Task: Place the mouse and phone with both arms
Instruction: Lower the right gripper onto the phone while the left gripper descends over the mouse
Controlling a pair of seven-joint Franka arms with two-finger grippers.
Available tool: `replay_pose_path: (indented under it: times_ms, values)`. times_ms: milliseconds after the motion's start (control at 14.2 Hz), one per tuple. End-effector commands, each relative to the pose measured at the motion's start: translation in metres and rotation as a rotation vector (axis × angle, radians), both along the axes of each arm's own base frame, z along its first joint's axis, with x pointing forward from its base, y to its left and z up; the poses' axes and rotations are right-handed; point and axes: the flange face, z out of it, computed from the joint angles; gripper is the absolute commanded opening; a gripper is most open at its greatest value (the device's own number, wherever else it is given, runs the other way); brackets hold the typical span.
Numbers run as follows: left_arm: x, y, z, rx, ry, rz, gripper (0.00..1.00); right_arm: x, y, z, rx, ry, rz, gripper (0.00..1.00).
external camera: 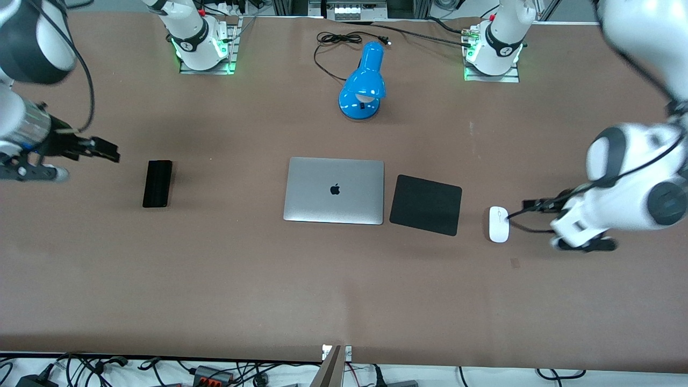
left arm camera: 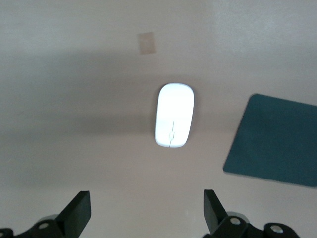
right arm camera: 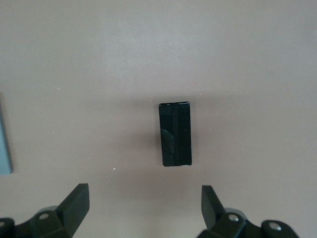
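A single sign can be made out: a dark apple-shaped logo is borne at the middle of the closed silver laptop's (external camera: pixel 334 190) lid, as seen in the front view. No letters or numbers are carried with it. A small dark round emblem is printed on the grey band of each arm's base, at about 11 o'clock and 1 o'clock from the laptop, but it cannot be read. No text, label or number can be read on the mouse (external camera: pixel 499 224), the phone (external camera: pixel 157 183), the mouse pad (external camera: pixel 425 204) or the blue lamp (external camera: pixel 364 84), and nothing legible is shown in either wrist view.
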Motion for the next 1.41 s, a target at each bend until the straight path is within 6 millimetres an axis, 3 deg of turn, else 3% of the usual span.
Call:
replay_pose_path:
  times_ms: [0, 212, 424, 565, 1060, 1342]
  values:
    - [0.011, -0.014, -0.036, 0.017, -0.001, -0.039, 1.00, 0.012, -0.007, -0.044, -0.028, 0.026, -0.007, 1.00]
    - [0.011, -0.014, -0.075, 0.021, 0.026, -0.046, 1.00, 0.020, -0.014, -0.091, -0.026, 0.075, -0.012, 1.00]
    - [0.011, -0.026, -0.081, 0.072, 0.025, -0.106, 1.00, 0.023, -0.023, -0.143, -0.019, 0.127, -0.023, 1.00]
    - [0.009, -0.029, -0.095, 0.079, 0.029, -0.117, 1.00, 0.015, -0.034, -0.170, -0.013, 0.129, -0.029, 1.00]
    - [0.008, -0.031, -0.121, 0.044, 0.037, -0.204, 1.00, -0.015, -0.054, -0.249, 0.001, 0.136, -0.054, 1.00]
    - [0.009, -0.034, -0.123, 0.042, 0.028, -0.213, 1.00, -0.017, -0.058, -0.273, 0.010, 0.145, -0.038, 1.00]
